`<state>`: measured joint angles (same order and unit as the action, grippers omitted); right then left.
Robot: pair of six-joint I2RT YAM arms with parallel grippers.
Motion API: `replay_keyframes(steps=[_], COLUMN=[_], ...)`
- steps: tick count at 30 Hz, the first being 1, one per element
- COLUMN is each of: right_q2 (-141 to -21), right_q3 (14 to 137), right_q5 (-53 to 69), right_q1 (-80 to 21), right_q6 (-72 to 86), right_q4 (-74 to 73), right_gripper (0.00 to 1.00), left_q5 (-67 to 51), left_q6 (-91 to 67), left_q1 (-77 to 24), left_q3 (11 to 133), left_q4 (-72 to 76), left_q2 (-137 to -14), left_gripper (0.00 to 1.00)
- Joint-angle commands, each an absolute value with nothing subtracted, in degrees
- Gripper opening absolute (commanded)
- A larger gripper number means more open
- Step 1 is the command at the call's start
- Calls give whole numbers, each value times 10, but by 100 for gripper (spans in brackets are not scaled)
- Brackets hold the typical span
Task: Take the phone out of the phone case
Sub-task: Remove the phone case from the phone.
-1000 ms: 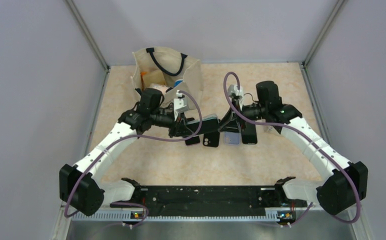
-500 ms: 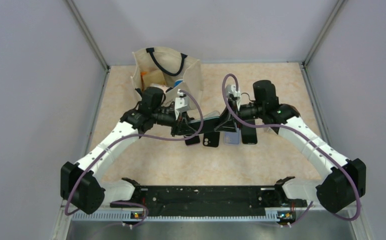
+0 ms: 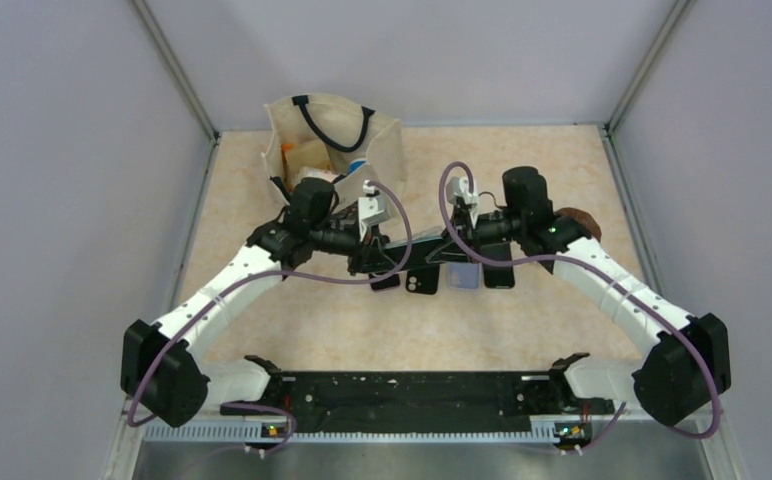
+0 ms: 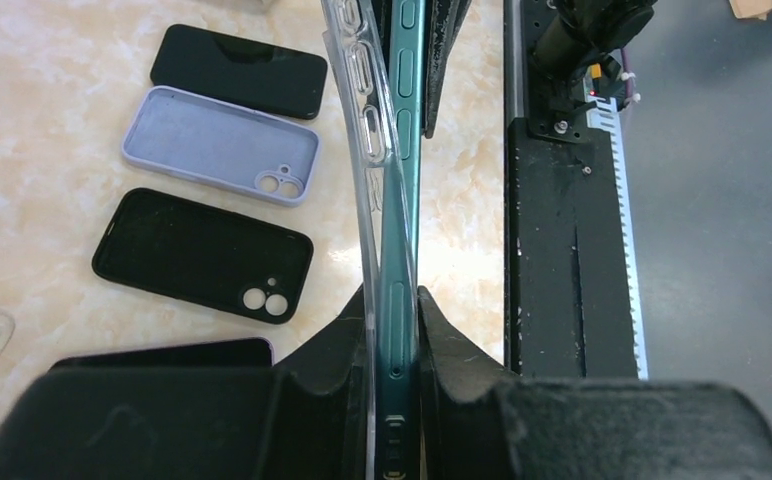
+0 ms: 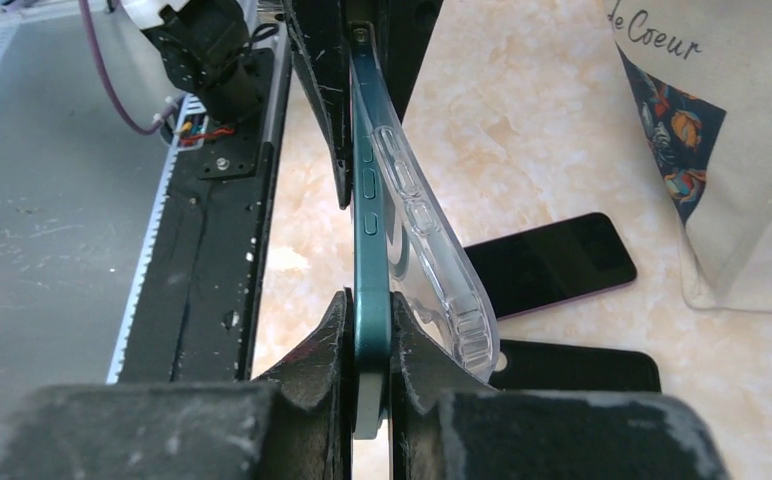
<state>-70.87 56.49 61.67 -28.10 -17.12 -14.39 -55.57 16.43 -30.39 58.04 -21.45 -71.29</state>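
Observation:
A teal phone (image 3: 409,243) hangs on edge above the table, between my two grippers. The left gripper (image 4: 394,320) (image 3: 370,260) is shut on one end, pinching phone (image 4: 403,190) and clear case (image 4: 362,110) together. At the other end the right gripper (image 5: 370,320) (image 3: 442,250) is shut on the bare phone (image 5: 369,230) alone. There the clear case (image 5: 432,260) bows away from the phone's back, outside the right finger. Toward the left gripper the case still hugs the phone.
On the table below lie a black case (image 4: 202,255), a lilac case (image 4: 222,145), a black phone (image 4: 237,70) and a dark phone with a purple rim (image 5: 552,262). A cream tote bag (image 3: 332,140) stands behind. The black base rail (image 3: 402,390) runs along the near edge.
The right arm slid left toward the left gripper and its jaws closed on the phone's free end. The left gripper kept its hold.

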Motion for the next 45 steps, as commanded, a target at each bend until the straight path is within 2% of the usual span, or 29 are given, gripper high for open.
replay_keyframes(steps=[1, 8, 10, 18, 27, 45], right_q2=[-692, -663, -664, -679, -687, -691], right_q3=[563, 562, 571, 593, 600, 609], right_q5=[581, 532, 529, 538, 539, 554], right_q1=[-304, -304, -304, -305, -315, -315], right_q6=[-213, -254, -266, -305, -298, -264], right_q4=[-133, -163, -175, -190, -175, -161], right_gripper=[0, 0, 0, 0, 0, 0], left_q5=[-552, -539, -536, -529, -513, -483], left_q6=[130, 80, 56, -13, -147, -129], left_q1=[-321, -315, -313, -306, -307, -340], left_q3=[579, 584, 597, 661, 655, 652], left_q4=[-89, -85, -89, -103, -18, -19], left_q2=[-699, -688, -687, -703, -749, -782], left_gripper=[6, 42, 46, 52, 53, 56])
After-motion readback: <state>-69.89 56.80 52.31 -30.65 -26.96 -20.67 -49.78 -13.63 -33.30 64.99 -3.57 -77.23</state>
